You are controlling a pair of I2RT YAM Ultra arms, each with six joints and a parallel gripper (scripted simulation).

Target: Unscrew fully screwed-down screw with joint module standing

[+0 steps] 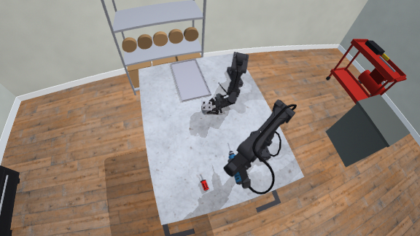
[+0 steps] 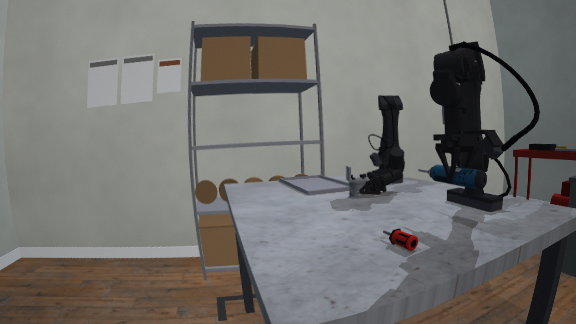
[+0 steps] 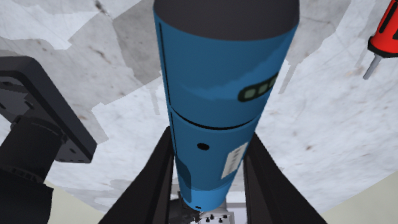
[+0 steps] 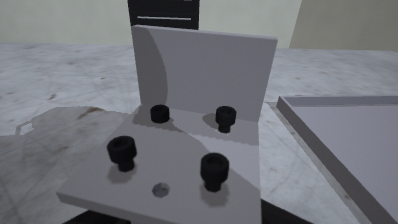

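Observation:
The joint module [image 1: 205,111] stands on the table at the far end, with its grey bracket [image 4: 200,125] on top. Four black screws sit in the bracket. The back-left screw [image 4: 159,113] sits lowest; the back-right [image 4: 225,118] and the two front screws [image 4: 121,152] [image 4: 214,170] stand raised. My right gripper [image 1: 216,105] is low at the module and grips its body; its fingers are hidden in the right wrist view. My left gripper [image 3: 209,132] [image 1: 235,165] is shut on the blue electric screwdriver [image 3: 220,110], held above the table near the front, far from the module.
A red manual screwdriver [image 1: 203,183] lies on the table near the front edge, left of my left arm. A flat grey tray [image 1: 189,79] lies beside the module. A metal shelf [image 1: 157,33] stands behind the table.

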